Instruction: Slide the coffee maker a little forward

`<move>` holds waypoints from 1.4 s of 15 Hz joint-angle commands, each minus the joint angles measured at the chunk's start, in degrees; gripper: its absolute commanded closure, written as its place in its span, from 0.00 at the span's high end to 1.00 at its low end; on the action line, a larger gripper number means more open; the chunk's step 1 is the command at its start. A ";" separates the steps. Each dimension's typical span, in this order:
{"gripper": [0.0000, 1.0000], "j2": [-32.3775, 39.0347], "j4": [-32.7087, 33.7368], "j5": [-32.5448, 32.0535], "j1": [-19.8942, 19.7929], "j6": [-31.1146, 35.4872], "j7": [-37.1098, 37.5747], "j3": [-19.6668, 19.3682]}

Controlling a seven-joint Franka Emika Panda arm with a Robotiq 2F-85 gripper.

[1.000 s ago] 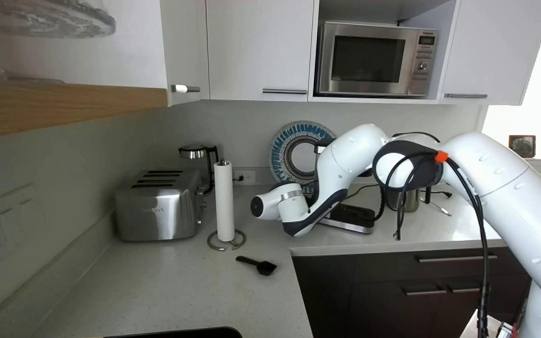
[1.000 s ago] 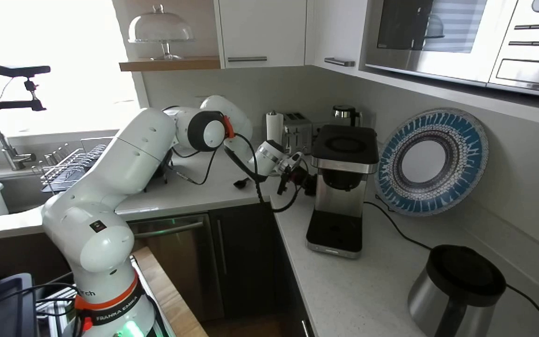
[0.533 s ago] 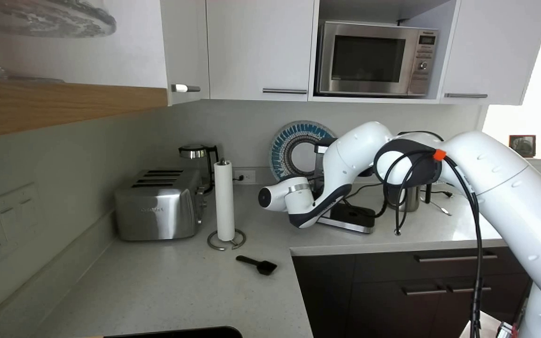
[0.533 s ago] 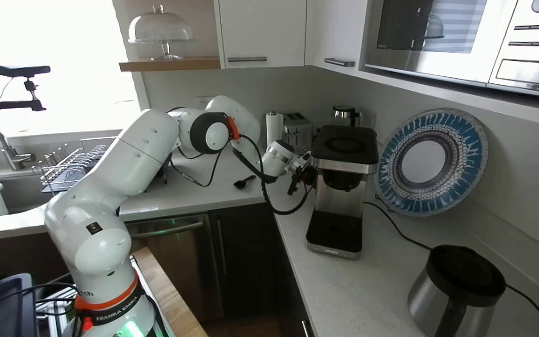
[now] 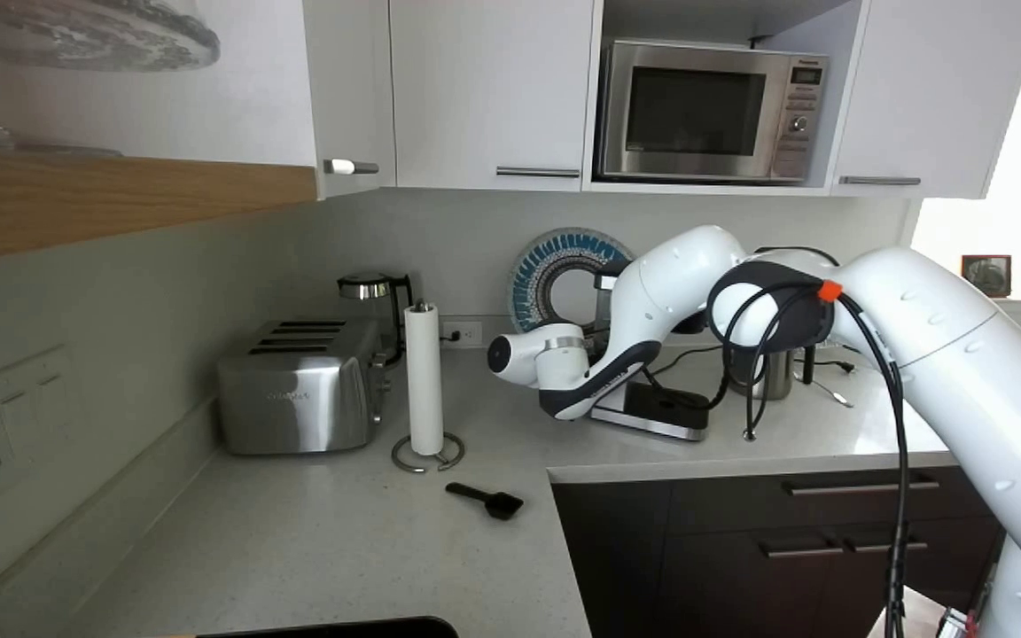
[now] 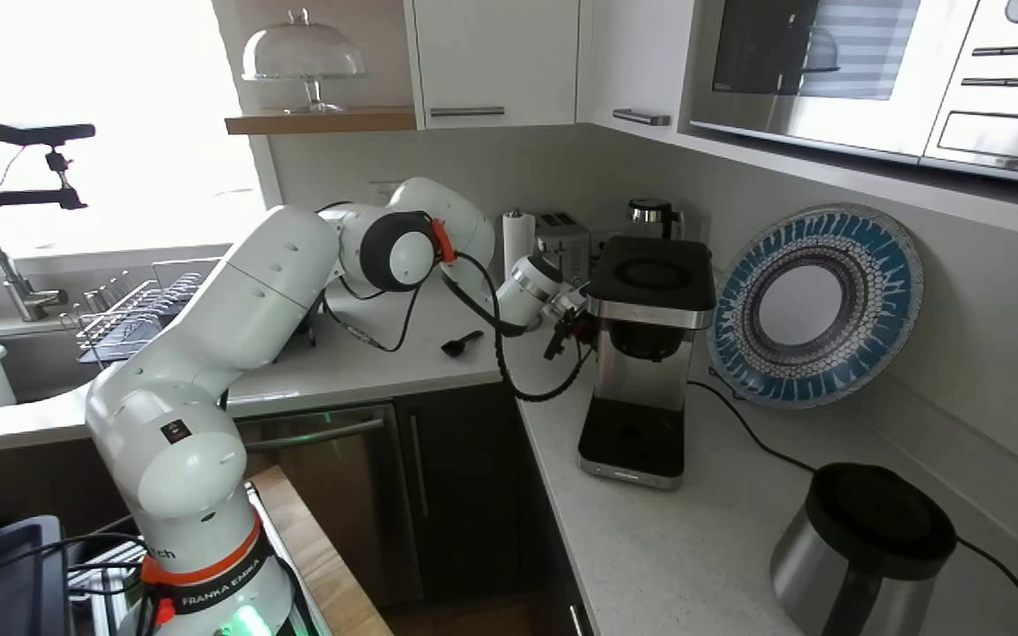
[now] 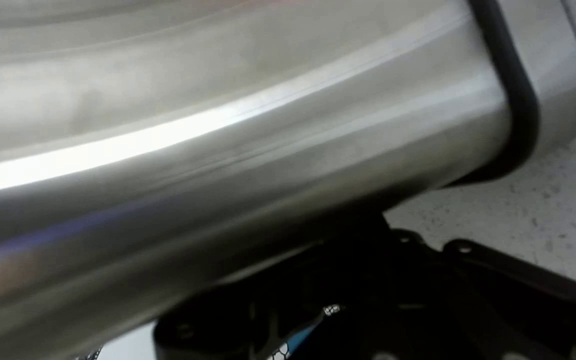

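The coffee maker [image 6: 650, 276] stands upright on the counter, with a dark top, a silver band and a flat black base tray. In an exterior view only its tray [image 5: 670, 406] and part of its top show past the arm. My gripper [image 6: 581, 330] is at its rear side, low behind the overhanging top. In the wrist view the coffee maker's brushed silver body [image 7: 248, 125] fills most of the picture. The gripper [image 7: 353, 245] comes in from below, dark, its fingers drawn together. Their tips are hidden behind the silver edge; I cannot tell whether they touch it.
A chrome toaster [image 5: 298, 390], a paper towel roll [image 5: 424, 381] and a black scoop [image 5: 500, 505] are on the counter. A blue patterned round plate [image 6: 814, 309] leans on the wall. A steel carafe [image 6: 862, 548] stands near, with a cord [image 6: 765, 435] behind.
My arm has moved toward the coffee maker, and the wrist has risen slightly. The gripper is now close against its rear side. The coffee maker has not visibly moved.
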 commanded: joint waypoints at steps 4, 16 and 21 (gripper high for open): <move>0.00 -4.87 -11.10 4.56 -1.51 -1.60 1.98 0.03; 0.00 -10.54 -20.15 3.85 0.21 0.98 4.32 0.25; 0.00 -12.78 -23.53 3.86 0.95 0.68 5.88 0.78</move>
